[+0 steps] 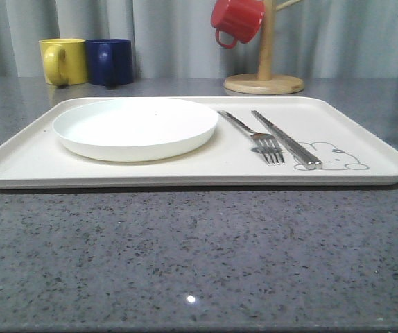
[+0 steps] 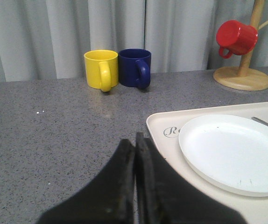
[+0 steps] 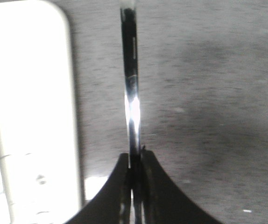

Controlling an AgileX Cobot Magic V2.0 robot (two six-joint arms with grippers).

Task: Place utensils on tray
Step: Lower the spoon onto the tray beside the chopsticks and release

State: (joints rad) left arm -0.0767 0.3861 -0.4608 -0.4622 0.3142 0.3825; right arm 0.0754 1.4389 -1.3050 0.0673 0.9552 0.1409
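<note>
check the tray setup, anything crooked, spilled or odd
Nothing stands out. The fork and the flat chopstick-like piece lie neatly side by side on the tray, right of the plate; nothing spilled.

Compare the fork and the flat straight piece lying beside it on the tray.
The fork ends in four tines near the front; the flat straight piece ends in a plain blunt tip. The fork narrows along its handle and widens at the head; the straight piece keeps one width throughout. The fork lies nearer the white plate; the straight piece reaches onto the rabbit drawing. Both are shiny silver metal, lying flat on the tray, angled alike.
</note>
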